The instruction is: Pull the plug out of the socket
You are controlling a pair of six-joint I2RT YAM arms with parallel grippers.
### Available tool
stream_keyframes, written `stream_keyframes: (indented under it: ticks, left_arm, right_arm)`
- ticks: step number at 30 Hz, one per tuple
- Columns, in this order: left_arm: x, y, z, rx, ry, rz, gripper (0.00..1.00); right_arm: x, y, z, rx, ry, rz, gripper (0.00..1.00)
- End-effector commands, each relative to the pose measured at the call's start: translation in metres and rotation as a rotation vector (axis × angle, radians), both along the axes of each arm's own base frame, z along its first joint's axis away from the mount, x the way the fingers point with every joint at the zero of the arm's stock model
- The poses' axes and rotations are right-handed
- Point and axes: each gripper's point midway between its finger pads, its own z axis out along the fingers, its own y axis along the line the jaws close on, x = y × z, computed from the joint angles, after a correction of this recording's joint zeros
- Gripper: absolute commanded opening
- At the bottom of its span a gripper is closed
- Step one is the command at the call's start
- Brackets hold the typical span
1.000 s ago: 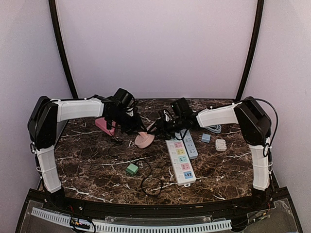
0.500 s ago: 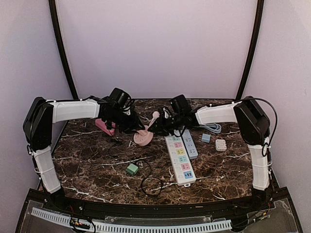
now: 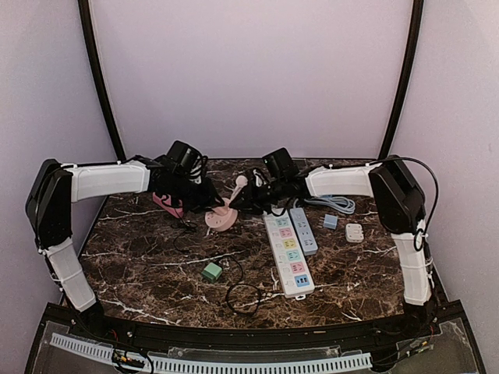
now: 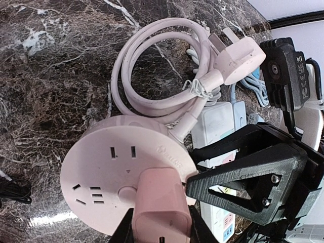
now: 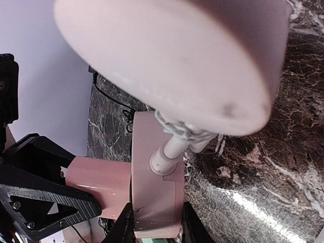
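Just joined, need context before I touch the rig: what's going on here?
Both arms are on a round pink socket toward the back of the table. The left gripper has its jaws closed on the pink plug that sits in the socket's face. The right gripper has its jaws on the socket's rim, apparently bracing it. The plug looks seated, so it is not yet pulled off.

Pink plug (image 4: 161,215) cut off at btm edge, hides part of round socket (image 4: 101,172); R wrist view: pink blob (image 5: 172,61) blurred.
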Motion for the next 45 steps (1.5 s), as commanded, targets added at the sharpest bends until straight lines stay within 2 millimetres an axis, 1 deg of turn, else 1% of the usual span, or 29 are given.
stream_keyframes:
  ticks: [1,5,8,11,14,15,18,22,26,28,32,36,41,45]
  left_arm:
    - [-0.001,-0.002,0.054,-0.089,-0.143,-0.031,0.12]
    - [-0.004,0.004,0.053,-0.057,-0.158,-0.028,0.12]
    - [-0.005,0.007,0.054,-0.049,-0.171,-0.033,0.13]
    - [-0.008,0.006,0.051,-0.059,-0.167,-0.042,0.13]
    - [-0.007,0.004,0.055,-0.09,-0.185,-0.036,0.13]
    - [-0.008,0.005,0.053,-0.091,-0.18,-0.028,0.13]
    - [-0.008,0.01,0.058,-0.095,-0.214,-0.001,0.12]
    - [-0.006,0.015,0.064,-0.083,-0.263,0.006,0.12]
    - [-0.007,0.015,0.06,-0.044,-0.271,-0.01,0.12]
    - [-0.008,0.013,0.057,-0.016,-0.281,-0.022,0.12]
    - [-0.013,0.001,0.049,0.011,-0.286,-0.042,0.11]
    - [-0.014,0.001,0.041,0.042,-0.287,-0.012,0.09]
    - [-0.02,-0.006,0.038,0.007,-0.25,-0.026,0.1]
    - [-0.018,0.0,0.037,-0.077,-0.175,-0.018,0.1]
  right_arm:
    - [0.009,-0.007,-0.03,-0.099,-0.006,-0.047,0.05]
    - [0.01,-0.005,-0.042,-0.111,0.009,-0.047,0.05]
    - [0.011,-0.004,-0.048,-0.115,0.016,-0.047,0.05]
    - [0.012,-0.004,-0.051,-0.118,0.017,-0.051,0.05]
    - [0.014,-0.007,-0.053,-0.134,0.001,-0.065,0.05]
    - [0.014,-0.007,-0.053,-0.138,-0.001,-0.069,0.04]
    - [0.014,-0.01,-0.056,-0.148,-0.001,-0.079,0.04]
    - [0.013,-0.009,-0.058,-0.145,0.001,-0.075,0.04]
    - [0.013,-0.008,-0.058,-0.151,-0.003,-0.076,0.04]
    - [0.014,-0.008,-0.057,-0.153,-0.008,-0.08,0.04]
    - [0.014,-0.007,-0.057,-0.15,-0.004,-0.079,0.04]
    - [0.013,-0.006,-0.056,-0.151,-0.003,-0.08,0.04]
    - [0.014,-0.009,-0.059,-0.168,-0.01,-0.085,0.04]
    - [0.013,-0.013,-0.064,-0.187,-0.014,-0.088,0.04]
